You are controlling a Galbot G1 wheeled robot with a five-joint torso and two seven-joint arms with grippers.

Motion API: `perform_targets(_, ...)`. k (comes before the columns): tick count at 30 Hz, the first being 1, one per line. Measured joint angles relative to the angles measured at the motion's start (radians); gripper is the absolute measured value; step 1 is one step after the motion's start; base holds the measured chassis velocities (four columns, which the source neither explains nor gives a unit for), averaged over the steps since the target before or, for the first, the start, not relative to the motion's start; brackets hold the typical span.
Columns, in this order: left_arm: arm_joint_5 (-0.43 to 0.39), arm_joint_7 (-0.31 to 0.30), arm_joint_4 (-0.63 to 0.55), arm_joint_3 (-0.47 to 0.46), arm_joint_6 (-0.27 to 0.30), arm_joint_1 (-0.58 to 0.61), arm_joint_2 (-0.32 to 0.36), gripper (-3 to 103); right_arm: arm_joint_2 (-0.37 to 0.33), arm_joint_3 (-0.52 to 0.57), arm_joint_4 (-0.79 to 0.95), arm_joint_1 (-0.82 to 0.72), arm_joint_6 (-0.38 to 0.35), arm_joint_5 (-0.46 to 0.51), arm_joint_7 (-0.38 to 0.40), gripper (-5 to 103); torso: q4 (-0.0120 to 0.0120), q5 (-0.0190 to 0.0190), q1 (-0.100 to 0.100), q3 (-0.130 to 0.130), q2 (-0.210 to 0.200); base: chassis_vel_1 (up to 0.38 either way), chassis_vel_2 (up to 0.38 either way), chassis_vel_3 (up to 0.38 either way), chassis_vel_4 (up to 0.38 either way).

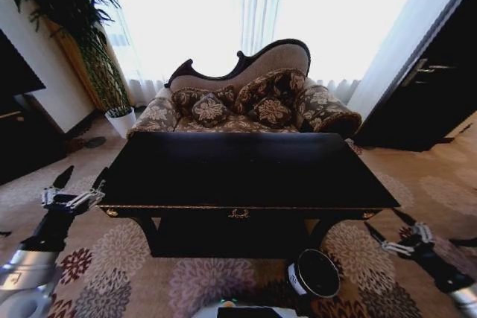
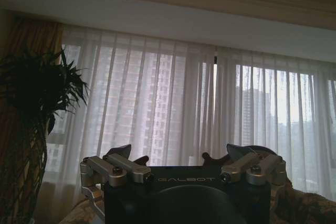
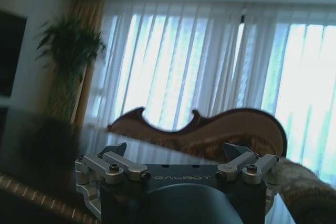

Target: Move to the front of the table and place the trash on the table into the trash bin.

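The glossy black table (image 1: 246,169) with gold trim stands right in front of me, its emblem facing me. Its dark top reflects the window, and no trash can be seen on it. The round trash bin (image 1: 316,273) with a black liner stands on the carpet below the table's front right corner. My left gripper (image 1: 80,181) hangs open beside the table's left front corner, holding nothing. Off the right front corner my right gripper (image 1: 384,223) is open too and holds nothing. Both wrist views show spread fingers: left gripper (image 2: 179,151), right gripper (image 3: 176,149).
A patterned sofa (image 1: 246,106) with cushions sits close behind the table. A tall potted plant (image 1: 97,57) stands at the back left, a dark cabinet (image 1: 19,117) along the left wall and a dark door (image 1: 440,80) at the right. Flowered carpet lies on both sides.
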Motion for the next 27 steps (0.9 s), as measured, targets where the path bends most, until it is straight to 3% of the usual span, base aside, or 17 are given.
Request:
perform_targets(1,0.000,-0.016,-0.003,-0.002,0.007,0.000,-0.004,100,-0.001,-0.023,0.018,0.000,-0.006,0.016,0.050,100,0.0000,0.0002,0.000,0.000,0.000,0.000,0.000,0.000,0.000)
perform_targets(3,-0.001,-0.024,-0.004,-0.003,0.010,0.001,-0.005,100,-0.001,-0.036,0.027,0.000,-0.007,0.021,0.079,100,-0.0001,0.0003,0.000,0.000,0.000,0.000,0.000,0.000,0.000)
perform_targets(6,-0.005,-0.094,-0.011,-0.023,0.037,0.011,-0.009,100,-0.009,-0.208,0.136,0.018,0.001,0.029,0.456,100,-0.0001,0.0004,0.000,0.000,0.000,0.000,0.000,0.000,0.000)
perform_targets(7,-0.005,-0.094,-0.011,-0.023,0.037,0.011,-0.009,100,-0.009,-0.208,0.136,0.018,0.001,0.029,0.456,100,-0.0001,0.0004,0.000,0.000,0.000,0.000,0.000,0.000,0.000)
perform_targets(9,-0.017,-0.156,-0.019,-0.047,0.062,0.024,-0.005,100,-0.019,-0.354,0.232,0.049,-0.005,0.041,0.698,100,0.0004,0.0002,0.000,0.000,0.000,0.000,0.000,0.000,0.000)
perform_targets(11,-0.048,-0.212,-0.038,-0.076,0.094,0.038,0.003,100,-0.019,-0.457,0.295,0.078,-0.019,0.031,0.812,100,0.0005,-0.0002,0.000,0.000,0.000,0.000,0.000,0.000,0.000)
perform_targets(18,-0.077,-0.243,-0.077,-0.134,0.136,0.066,0.027,100,-0.012,-0.581,0.323,0.115,-0.014,-0.119,0.864,100,-0.0001,0.0005,0.000,0.000,0.000,0.000,0.000,0.000,0.000)
perform_targets(24,-0.060,-0.254,-0.120,-0.120,0.167,0.073,-0.033,100,-0.073,-0.627,0.286,0.138,0.031,-0.224,0.885,100,0.0002,0.0003,0.000,0.000,0.000,0.000,0.000,0.000,0.000)
perform_targets(27,-0.043,-0.256,-0.136,-0.111,0.177,0.069,-0.052,100,-0.098,-0.635,0.283,0.143,0.048,-0.227,0.876,100,0.0001,0.0006,0.000,0.000,0.000,0.000,0.000,0.000,0.000)
